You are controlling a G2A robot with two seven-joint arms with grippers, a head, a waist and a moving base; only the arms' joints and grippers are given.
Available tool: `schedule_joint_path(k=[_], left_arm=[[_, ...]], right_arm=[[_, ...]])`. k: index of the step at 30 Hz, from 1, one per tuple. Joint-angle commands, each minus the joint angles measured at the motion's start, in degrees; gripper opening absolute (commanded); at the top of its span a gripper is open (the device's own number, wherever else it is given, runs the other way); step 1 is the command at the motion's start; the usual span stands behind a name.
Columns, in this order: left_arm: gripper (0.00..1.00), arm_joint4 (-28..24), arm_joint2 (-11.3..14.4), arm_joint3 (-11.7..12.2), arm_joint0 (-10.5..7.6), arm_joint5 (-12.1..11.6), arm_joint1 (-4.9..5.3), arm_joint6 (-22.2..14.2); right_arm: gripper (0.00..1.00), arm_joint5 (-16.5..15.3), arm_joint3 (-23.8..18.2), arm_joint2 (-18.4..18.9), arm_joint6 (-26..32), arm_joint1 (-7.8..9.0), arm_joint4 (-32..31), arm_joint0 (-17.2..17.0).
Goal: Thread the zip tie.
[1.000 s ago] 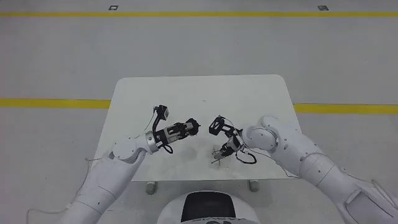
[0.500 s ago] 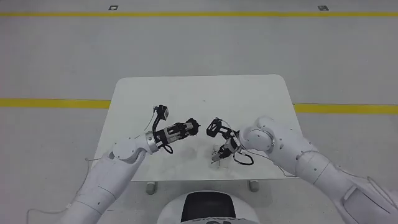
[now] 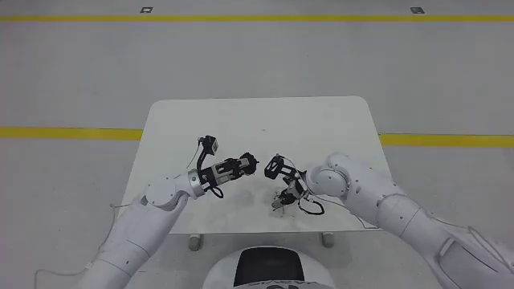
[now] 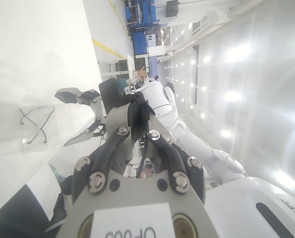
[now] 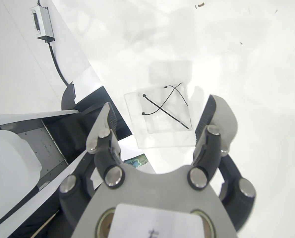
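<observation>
Black zip ties (image 5: 162, 105) lie crossed over one another in a shallow clear tray (image 5: 162, 138) near the table's front edge. My right gripper (image 5: 160, 117) hangs open just above the tray, one finger on each side of it. In the top view the right gripper (image 3: 281, 196) points down at the tray (image 3: 283, 207). The left gripper (image 3: 250, 160) is held above the table, to the left of the tray and a little farther back, with its fingers (image 4: 137, 115) closed together and no zip tie visible between them. From the left wrist, the open right gripper (image 4: 72, 117) stands beside the zip ties (image 4: 34, 125).
The white table (image 3: 241, 120) spreads bare behind both grippers. The tray sits close to the table's front edge (image 5: 107, 100). A grey box with a black cable (image 5: 42, 24) lies on the floor beyond that edge.
The right arm has shifted slightly left, bringing its open gripper closer over the tray. The left arm has kept still.
</observation>
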Motion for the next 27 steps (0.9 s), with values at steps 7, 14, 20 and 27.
schedule_joint_path(k=[7, 14, 20, 27], left_arm=[[0.00, 0.0, 0.0, 0.0, 0.00, 0.0, 0.00, 0.0], [0.00, 0.0, 0.0, 0.0, 0.00, 0.0, 0.00, 0.0], [0.00, 0.0, 0.0, 0.0, 0.00, 0.0, 0.00, 0.0], [0.00, 0.0, 0.0, 0.0, 0.00, 0.0, 0.00, 0.0]], right_arm=[[0.26, 0.0, 2.3, -1.5, 0.9, -0.96, 0.5, 1.2], [0.28, 0.0, 3.6, -3.2, 2.7, -1.75, -0.5, 2.4], [0.31, 0.7, 5.0, -3.2, 4.5, -2.16, -1.8, 2.8], [0.31, 2.8, 4.5, -2.0, 6.4, -1.91, -2.8, 1.9]])
